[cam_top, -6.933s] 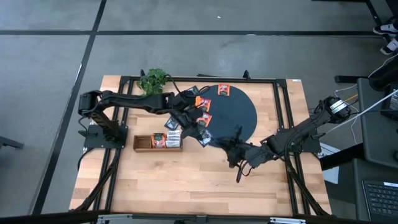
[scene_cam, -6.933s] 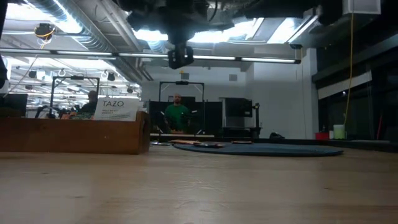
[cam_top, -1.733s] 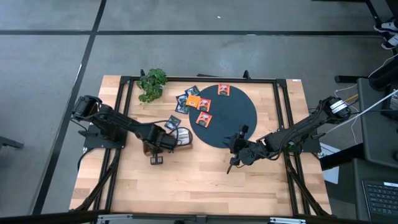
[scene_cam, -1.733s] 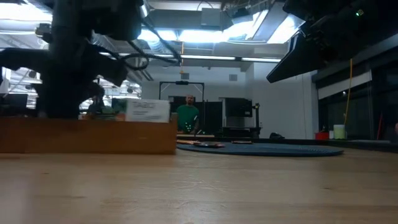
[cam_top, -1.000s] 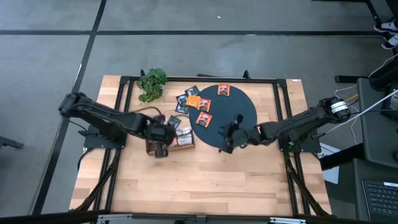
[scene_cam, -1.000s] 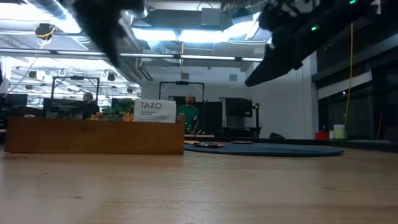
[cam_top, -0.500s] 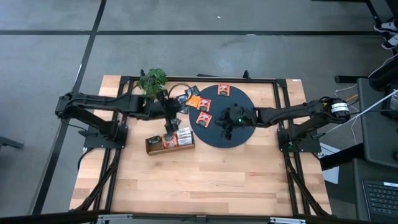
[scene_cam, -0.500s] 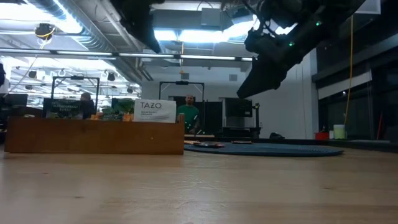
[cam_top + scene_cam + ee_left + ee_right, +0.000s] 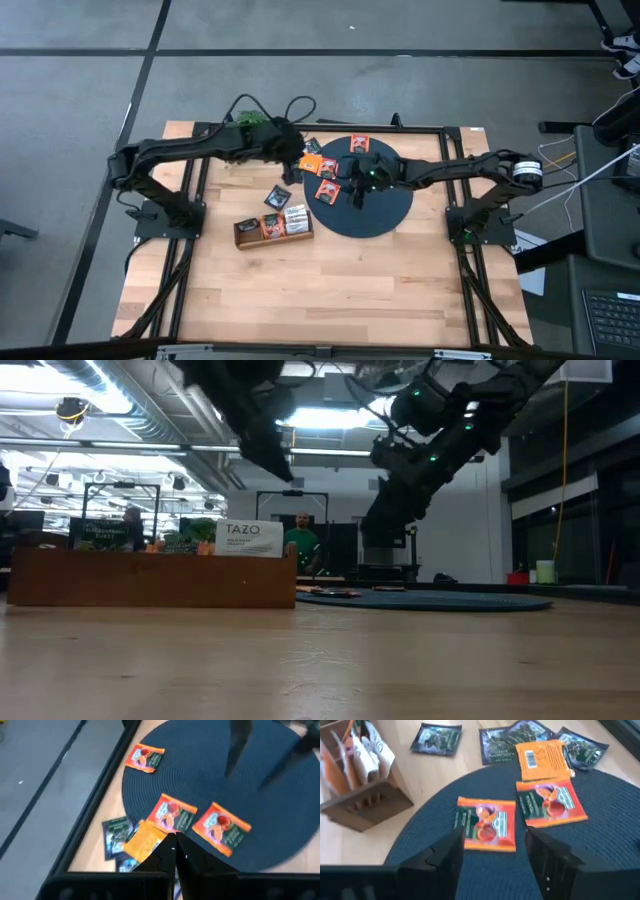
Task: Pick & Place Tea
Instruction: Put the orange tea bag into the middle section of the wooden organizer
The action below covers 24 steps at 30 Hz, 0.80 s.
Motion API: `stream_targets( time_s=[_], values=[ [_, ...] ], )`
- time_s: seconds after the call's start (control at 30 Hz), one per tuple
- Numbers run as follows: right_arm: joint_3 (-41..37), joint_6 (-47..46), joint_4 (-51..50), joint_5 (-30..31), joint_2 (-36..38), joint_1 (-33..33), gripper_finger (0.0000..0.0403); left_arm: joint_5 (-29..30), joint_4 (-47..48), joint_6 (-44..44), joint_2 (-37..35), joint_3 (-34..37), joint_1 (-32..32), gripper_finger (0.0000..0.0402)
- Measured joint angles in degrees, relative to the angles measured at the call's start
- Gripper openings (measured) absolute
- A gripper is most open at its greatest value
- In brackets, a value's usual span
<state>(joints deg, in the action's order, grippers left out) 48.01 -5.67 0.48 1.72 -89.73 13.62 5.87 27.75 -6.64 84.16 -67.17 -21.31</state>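
The right gripper (image 9: 492, 857) has swung over the disc (image 9: 390, 205) and opened wide, empty, above an orange sachet (image 9: 486, 824); the left gripper (image 9: 175, 851), shut and empty, has moved over the sachets (image 9: 308, 158) nearby, so a pick looks imminent.

Tea sachets (image 9: 327, 190): three orange ones flat on dark disc, upper centre of high view; dark ones plus one yellow-orange sachet (image 9: 542, 759) flat on wood at disc's left edge; several upright in wooden tray.

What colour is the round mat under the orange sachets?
Dark blue-black round mat, clearest in the right wrist view.
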Motion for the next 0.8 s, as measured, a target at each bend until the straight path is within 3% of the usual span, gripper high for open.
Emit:
stream_targets(
  time_s=[0.1, 0.3, 0.6, 0.8],
  values=[
    [2.6, -0.3, -2.6, 0.1, -1.2, 0.4, 0.0216, -0.3, -3.8, 1.8, 2.4, 0.1, -0.6, 0.0003],
    [5.2, -0.1, -11.3, 1.7, -1.0, 0.6, 0.0217, -7.5, -8.7, 5.6, 7.5, 0.0, -0.6, 0.0003],
    [5.6, -7.6, -10.8, -1.7, -1.1, 1.2, 0.0217, -6.1, -10.2, 9.3, 12.2, 0.0, -2.3, 0.0003],
    [5.6, -20.1, -10.5, -6.5, -1.8, 3.9, 0.0217, -16.0, -9.7, 16.1, 15.4, 0.0, -4.1, 0.0003]
  ],
)
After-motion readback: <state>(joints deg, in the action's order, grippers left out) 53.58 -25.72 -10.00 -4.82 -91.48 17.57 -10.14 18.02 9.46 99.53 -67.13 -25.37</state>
